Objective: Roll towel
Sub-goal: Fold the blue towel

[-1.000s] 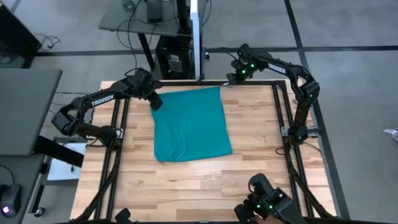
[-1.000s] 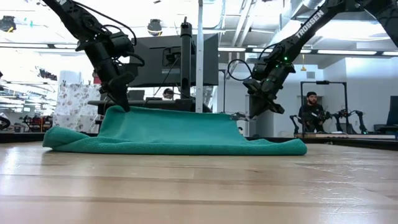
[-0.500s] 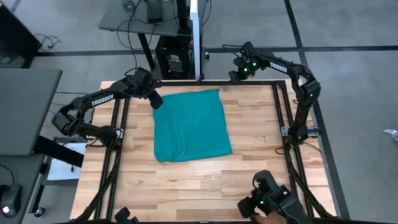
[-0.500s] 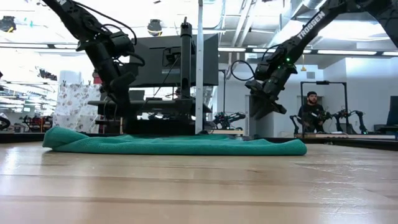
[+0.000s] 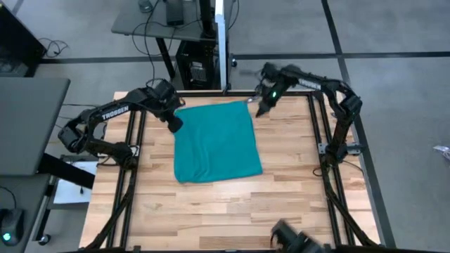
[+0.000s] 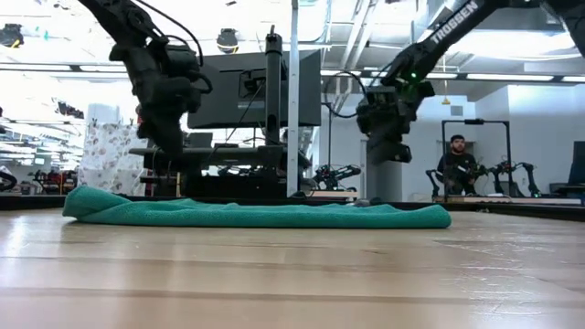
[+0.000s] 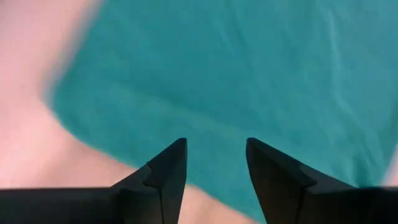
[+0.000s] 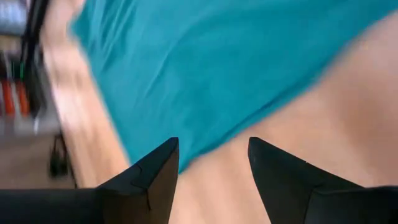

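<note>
The teal towel lies flat on the wooden desk, toward its far half, spread to a rough square with a soft fold along its near-left edge. It looks light, limp and a little grippy, so it should bunch and drape rather than hold a shape; a roll would probably start best from the two far corners or the far hem, pinched low where the cloth meets the wood.

The left end effector hovers over the far-left corner, fingers spread and empty. The right end effector hangs just beside the far-right corner, also spread, gripping nothing.

Around the desk stand black frame rails. Behind it is a monitor stand, and a seated person shows in the room beyond. Nothing lies on the towel or blocks the approach.
</note>
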